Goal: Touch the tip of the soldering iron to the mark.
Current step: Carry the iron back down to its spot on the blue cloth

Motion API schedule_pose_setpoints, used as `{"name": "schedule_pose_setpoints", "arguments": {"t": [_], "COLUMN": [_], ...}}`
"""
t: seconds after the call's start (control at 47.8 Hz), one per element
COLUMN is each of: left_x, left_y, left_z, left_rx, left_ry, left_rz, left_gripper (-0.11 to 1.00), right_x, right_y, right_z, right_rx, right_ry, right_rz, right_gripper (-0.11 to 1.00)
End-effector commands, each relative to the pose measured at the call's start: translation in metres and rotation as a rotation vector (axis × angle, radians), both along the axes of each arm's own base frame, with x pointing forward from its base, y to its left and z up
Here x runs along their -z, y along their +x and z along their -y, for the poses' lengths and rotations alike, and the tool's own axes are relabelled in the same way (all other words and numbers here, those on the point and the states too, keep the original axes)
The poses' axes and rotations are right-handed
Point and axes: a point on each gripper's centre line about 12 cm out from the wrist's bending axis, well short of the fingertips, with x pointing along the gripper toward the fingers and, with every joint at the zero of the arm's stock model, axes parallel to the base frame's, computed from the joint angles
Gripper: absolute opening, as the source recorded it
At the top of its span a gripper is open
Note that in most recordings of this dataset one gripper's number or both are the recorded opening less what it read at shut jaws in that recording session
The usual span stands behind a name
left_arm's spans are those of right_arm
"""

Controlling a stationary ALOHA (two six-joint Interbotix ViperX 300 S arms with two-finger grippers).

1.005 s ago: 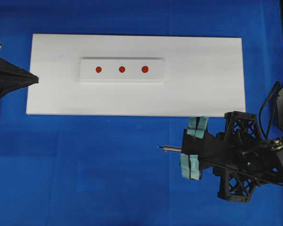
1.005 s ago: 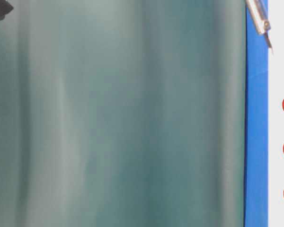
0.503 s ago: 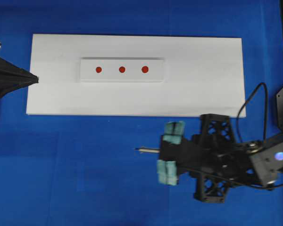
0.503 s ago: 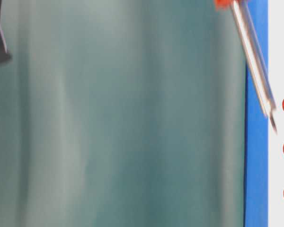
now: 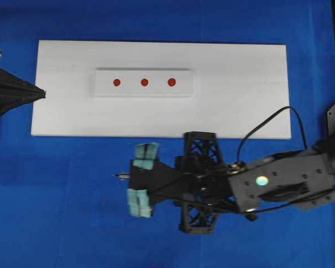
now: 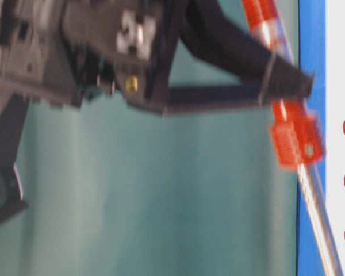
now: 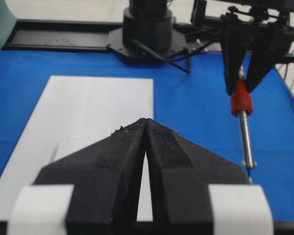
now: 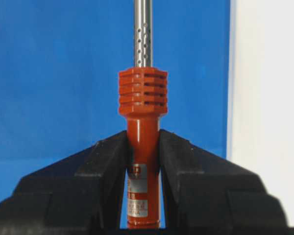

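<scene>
Item: right gripper (image 8: 143, 147), jaws pinching the red-orange handle of the soldering iron (image 8: 142, 127); metal shaft projects straight ahead.

Location: iron held over the blue mat (image 5: 72, 195), just off the near edge of the white board (image 5: 240, 100). Tip (image 5: 116, 176) points toward the left side of the overhead view, well apart from the three red marks (image 5: 144, 82) on the raised white strip (image 5: 184, 84).

Item: left gripper (image 7: 146, 128), fingers pressed together, empty, parked at the board's left end.

Handling note, as judgement: the step is the carry toward a mark. The shaft likely needs swinging toward the board, then a slow, shallow descent so only the point meets the red dot; the trailing black cord (image 5: 262, 123) could tug the handle.

Views compared: the overhead view alone gives tip and marks together. The right wrist view shows the grip but not the tip. The left wrist view shows the iron tilted downward above the mat. The table-level view is blurred; the tip is cut off there.
</scene>
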Motion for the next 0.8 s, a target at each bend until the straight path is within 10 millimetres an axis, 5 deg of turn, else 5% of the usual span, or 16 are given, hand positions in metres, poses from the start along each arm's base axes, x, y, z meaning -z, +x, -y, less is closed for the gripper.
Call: {"name": "schedule_pose_setpoints", "arguments": {"t": [0.0,0.398,0.775], "left_x": [-0.005,-0.005,-0.004], "left_y": [0.001,0.001,0.001], "left_z": [0.0,-0.001,0.0], "left_rx": [-0.002,-0.003,-0.001], "left_ry": [0.001,-0.003,-0.003], "left_rz": [0.02,0.02,0.015], "left_gripper": [0.0,0.0,0.0], "right_x": [-0.019,-0.004,0.049], "right_y": [0.011,0.028,0.031], "right_z": [0.0,0.011,0.006], "right_rx": [-0.006,0.008,-0.041], "right_ry": [0.013,0.011,0.053], "right_rz": [0.061,0.071,0.137], "right_gripper": [0.07,0.07,0.07]}}
